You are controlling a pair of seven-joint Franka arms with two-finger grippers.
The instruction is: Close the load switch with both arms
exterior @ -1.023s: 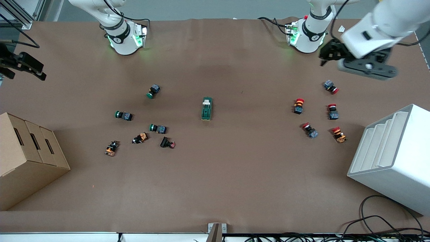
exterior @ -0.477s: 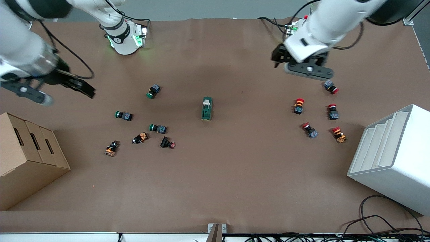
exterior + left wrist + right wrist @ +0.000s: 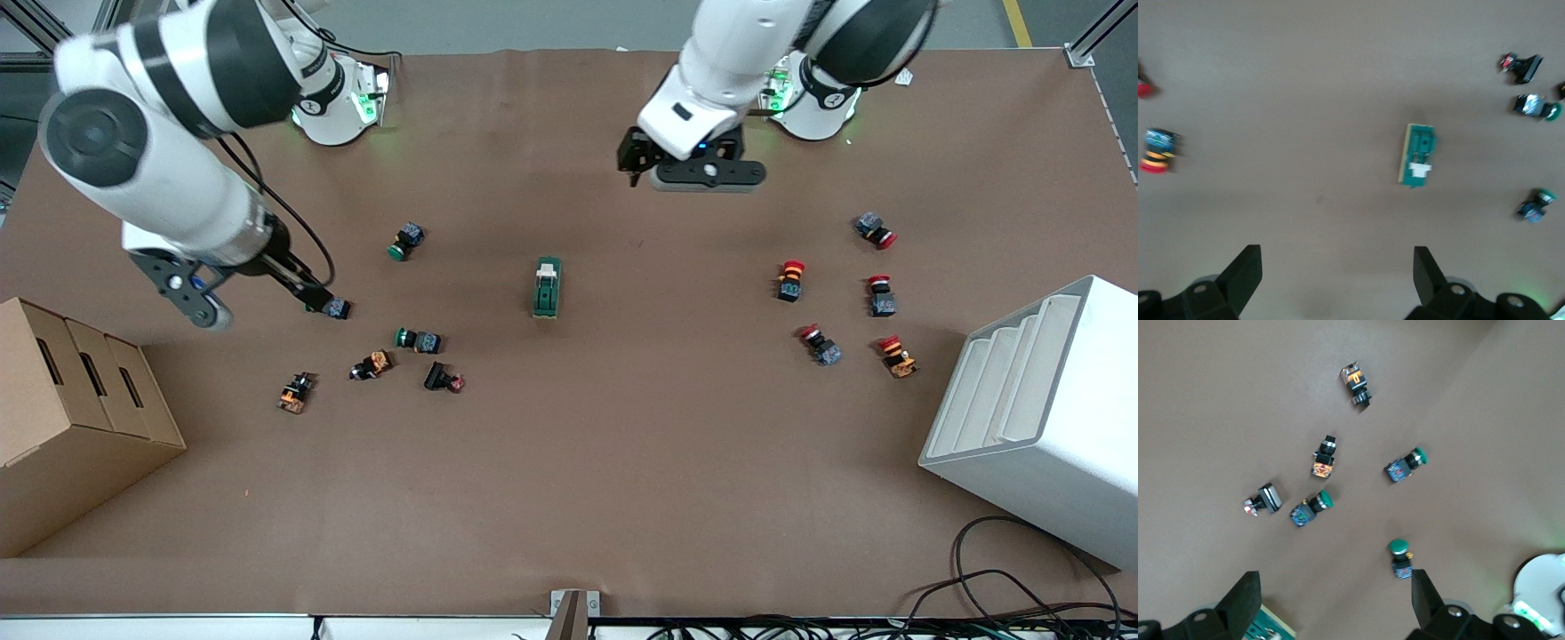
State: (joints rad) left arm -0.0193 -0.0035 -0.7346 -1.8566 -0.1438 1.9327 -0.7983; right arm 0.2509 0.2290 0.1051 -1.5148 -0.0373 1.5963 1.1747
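Note:
The load switch (image 3: 548,287) is a dark-green block with a cream toggle at one end. It lies flat in the middle of the table, and nothing touches it. My left gripper (image 3: 629,163) hangs open over bare table between the left arm's base and the switch. The left wrist view shows the load switch (image 3: 1419,155) well clear of the left gripper (image 3: 1336,252). My right gripper (image 3: 311,292) is open over a green push button (image 3: 336,308) toward the right arm's end. In the right wrist view only a corner of the load switch (image 3: 1268,628) shows, beside the right gripper (image 3: 1335,577).
Green and orange push buttons (image 3: 418,340) are scattered toward the right arm's end, and red ones (image 3: 791,280) toward the left arm's end. A cardboard box (image 3: 71,409) stands at one end of the table and a white rack (image 3: 1040,418) at the other. Cables (image 3: 1005,596) lie near the front edge.
Both arms have swung in from the table's ends toward the middle. The left gripper moved toward the load switch; the right gripper came in over the green buttons. The switch has not moved.

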